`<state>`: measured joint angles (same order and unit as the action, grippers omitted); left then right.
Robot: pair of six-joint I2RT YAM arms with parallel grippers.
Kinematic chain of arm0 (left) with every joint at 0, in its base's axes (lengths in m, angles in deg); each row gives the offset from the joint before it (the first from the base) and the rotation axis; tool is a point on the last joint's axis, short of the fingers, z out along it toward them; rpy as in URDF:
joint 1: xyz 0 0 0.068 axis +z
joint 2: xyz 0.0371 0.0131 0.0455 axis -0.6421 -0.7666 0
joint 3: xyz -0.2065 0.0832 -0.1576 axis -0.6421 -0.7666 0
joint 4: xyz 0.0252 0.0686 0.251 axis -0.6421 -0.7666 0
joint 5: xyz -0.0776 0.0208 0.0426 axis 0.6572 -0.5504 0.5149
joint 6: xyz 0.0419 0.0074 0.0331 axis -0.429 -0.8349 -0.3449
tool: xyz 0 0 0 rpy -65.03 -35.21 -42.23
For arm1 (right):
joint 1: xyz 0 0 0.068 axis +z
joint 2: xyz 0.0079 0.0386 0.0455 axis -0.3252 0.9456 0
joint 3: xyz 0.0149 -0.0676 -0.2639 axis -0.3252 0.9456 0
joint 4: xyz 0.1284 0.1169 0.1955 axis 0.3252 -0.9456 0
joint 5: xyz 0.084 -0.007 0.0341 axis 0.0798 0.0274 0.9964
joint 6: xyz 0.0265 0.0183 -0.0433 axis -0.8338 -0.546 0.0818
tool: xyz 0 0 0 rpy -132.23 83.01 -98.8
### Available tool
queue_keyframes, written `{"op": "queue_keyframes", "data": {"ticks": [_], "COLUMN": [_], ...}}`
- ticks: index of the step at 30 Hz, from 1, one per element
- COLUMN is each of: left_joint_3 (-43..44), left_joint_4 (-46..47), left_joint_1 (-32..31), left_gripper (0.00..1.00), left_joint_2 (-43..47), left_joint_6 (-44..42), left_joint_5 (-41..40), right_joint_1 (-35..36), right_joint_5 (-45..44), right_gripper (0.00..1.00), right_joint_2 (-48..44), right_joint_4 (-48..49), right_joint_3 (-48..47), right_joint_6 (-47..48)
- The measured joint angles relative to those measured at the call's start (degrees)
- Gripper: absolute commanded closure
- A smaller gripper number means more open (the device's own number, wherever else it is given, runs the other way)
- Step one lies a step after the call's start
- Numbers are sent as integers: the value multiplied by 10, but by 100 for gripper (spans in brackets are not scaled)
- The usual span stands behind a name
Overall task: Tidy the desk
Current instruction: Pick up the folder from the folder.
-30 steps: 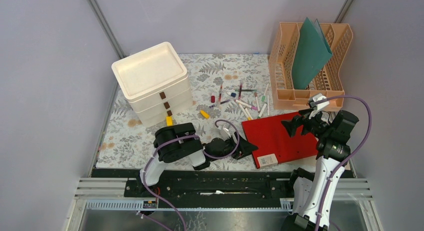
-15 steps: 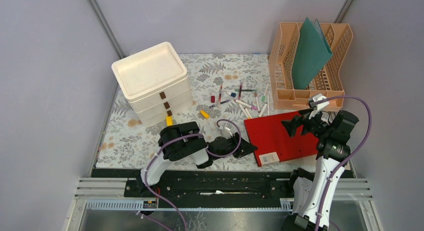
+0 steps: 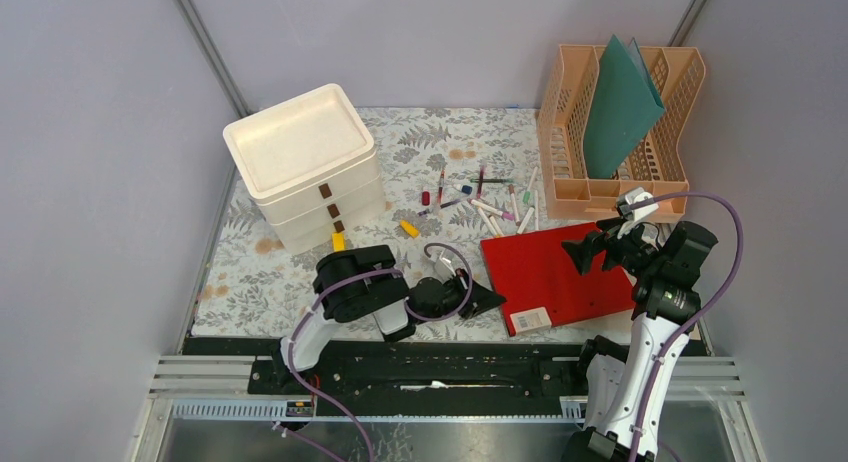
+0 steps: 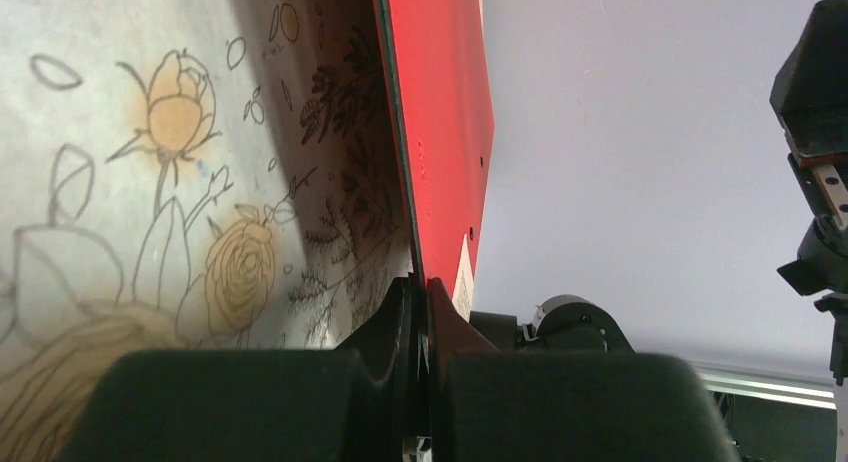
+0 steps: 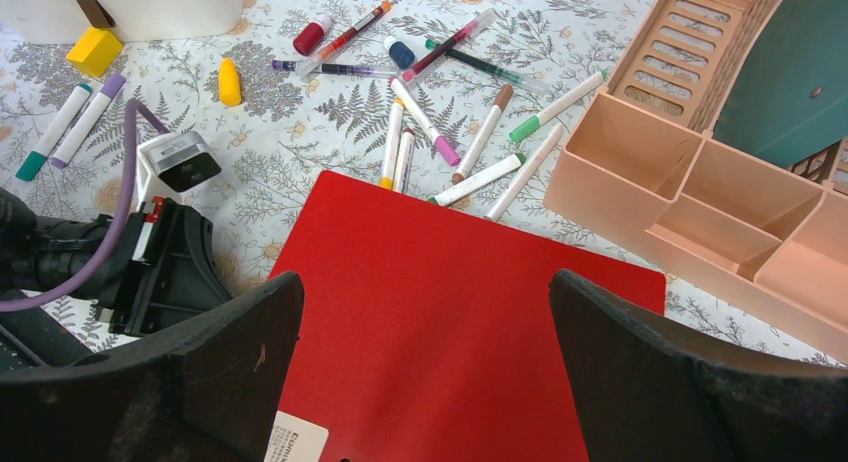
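Left wrist view first: the left claw is closed down to a sliver, its two black fingers pinching the thin edge of the red folder. The folder's edge runs straight into the gap between them, and a dark shadow lies on the flowered cloth of the worktop just beside it.

From the top camera, the left claw lies low over the worktop and meets the red folder at its left near corner. The worktop fills the middle of the view, printed cloth from the arm bases back to the far wall.

Over on the right, the right claw hangs above the folder's right half with its fingers spread wide and nothing between them. The right wrist view confirms it: the right claw is gaping, with the red folder well below, its left edge held off the worktop by the left claw.

Around the folder are loose markers scattered just behind it, a yellow cap and a yellow block by the cream drawer unit at back left. The peach file rack stands at back right, with a green folder upright in it.
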<state>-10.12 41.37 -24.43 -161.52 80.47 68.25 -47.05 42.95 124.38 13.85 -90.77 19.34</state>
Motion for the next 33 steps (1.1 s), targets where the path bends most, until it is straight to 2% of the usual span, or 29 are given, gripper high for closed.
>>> {"op": "queue_keyframes", "data": {"ticks": [6,18,28,33], "left_joint_3": [-44,-108,-142,-143], "left_joint_4": [17,18,-50,-106], "left_joint_1": [0,9,41,42], "left_gripper": [100,100,100,100], "left_joint_2": [34,139,252,307], "left_joint_6": [-15,-108,-249,-342], "left_joint_5": [0,4,18,19], "right_joint_1": [0,0,9,61], "right_joint_5": [3,33,86,83], "right_gripper": [0,0,0,0], "right_joint_2": [0,3,29,73], "right_joint_4": [0,0,-23,-97], "right_joint_3": [0,0,0,-30], "right_joint_6": [0,0,16,103]}}
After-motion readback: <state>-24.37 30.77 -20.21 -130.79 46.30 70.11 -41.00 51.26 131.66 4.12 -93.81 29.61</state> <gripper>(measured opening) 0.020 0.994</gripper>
